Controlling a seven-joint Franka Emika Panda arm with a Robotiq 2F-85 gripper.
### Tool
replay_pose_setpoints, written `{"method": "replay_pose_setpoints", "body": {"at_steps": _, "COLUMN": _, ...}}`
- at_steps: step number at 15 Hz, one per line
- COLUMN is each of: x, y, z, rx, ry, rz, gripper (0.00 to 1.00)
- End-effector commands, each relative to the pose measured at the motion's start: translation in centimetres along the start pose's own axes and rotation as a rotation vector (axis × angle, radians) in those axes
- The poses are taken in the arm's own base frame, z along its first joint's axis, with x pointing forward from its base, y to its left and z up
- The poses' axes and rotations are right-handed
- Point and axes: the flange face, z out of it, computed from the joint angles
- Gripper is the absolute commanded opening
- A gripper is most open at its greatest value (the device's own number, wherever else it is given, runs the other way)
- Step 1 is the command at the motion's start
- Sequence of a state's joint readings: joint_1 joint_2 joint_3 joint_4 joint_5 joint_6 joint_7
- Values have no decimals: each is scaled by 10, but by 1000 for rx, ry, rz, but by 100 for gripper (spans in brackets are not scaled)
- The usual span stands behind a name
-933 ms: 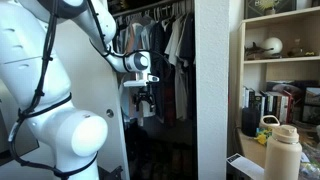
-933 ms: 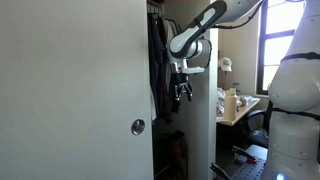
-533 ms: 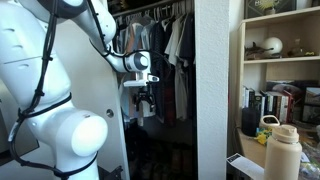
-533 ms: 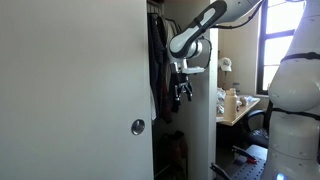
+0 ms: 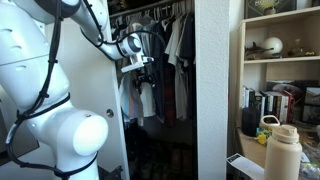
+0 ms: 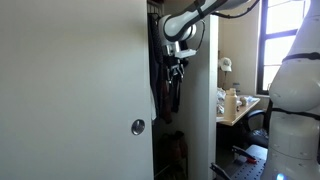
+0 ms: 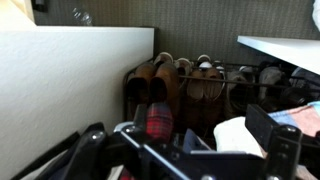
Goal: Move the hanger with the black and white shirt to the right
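My gripper (image 5: pixel 143 72) is high inside the open wardrobe, among the hanging clothes and well below the rail; it also shows in an exterior view (image 6: pixel 175 68). In the wrist view its two dark fingers stand wide apart with nothing between them (image 7: pixel 180 142). This view looks down on shoes, a red plaid garment (image 7: pixel 160 120) and a white garment (image 7: pixel 240 135). Dark garments (image 5: pixel 165 92) and pale shirts (image 5: pixel 181 40) hang close together. I cannot single out the black and white printed shirt among them; its print is not readable in any view.
Several shoes (image 7: pixel 185 80) stand on a rack on the wardrobe floor. A white wardrobe panel (image 5: pixel 218 90) stands next to the clothes, with the door (image 6: pixel 80 90) beside the opening. A bookshelf (image 5: pixel 285 60) and a bottle (image 5: pixel 283 150) stand outside it.
The gripper has risen a little and moved in among the hanging clothes. The clothes have not visibly shifted.
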State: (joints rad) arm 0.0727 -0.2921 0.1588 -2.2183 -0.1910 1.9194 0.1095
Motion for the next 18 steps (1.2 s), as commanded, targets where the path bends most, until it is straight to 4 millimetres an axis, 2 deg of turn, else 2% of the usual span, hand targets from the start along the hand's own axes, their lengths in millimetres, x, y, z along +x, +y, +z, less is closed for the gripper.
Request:
{"method": "replay_pose_setpoints", "body": {"at_steps": 1, "x": -1, "y": -6, "z": -96, "rx": -120, "ry": 128, "rz": -9, "gripper": 100}}
{"method": "replay_pose_setpoints", "body": {"at_steps": 5, "x": -4, "y": -2, "z": -197, "rx": -228, "ry": 343, "rz": -12, "gripper": 100}}
{"method": "replay_pose_setpoints", "body": {"at_steps": 9, "x": 0, "y": 16, "z": -270, "rx": -304, "ry": 522, "rz": 22, "gripper": 100}}
{"method": "replay_pose_setpoints", "body": {"at_steps": 13, "x": 9, "y": 36, "z": -321, "rx": -357, "ry": 643, "rz": 57, "gripper": 100}}
{"method": "replay_pose_setpoints", "body": {"at_steps": 18, "x": 30, "y": 49, "z": -357, "rx": -418, "ry": 728, "rz": 73, "gripper": 100}}
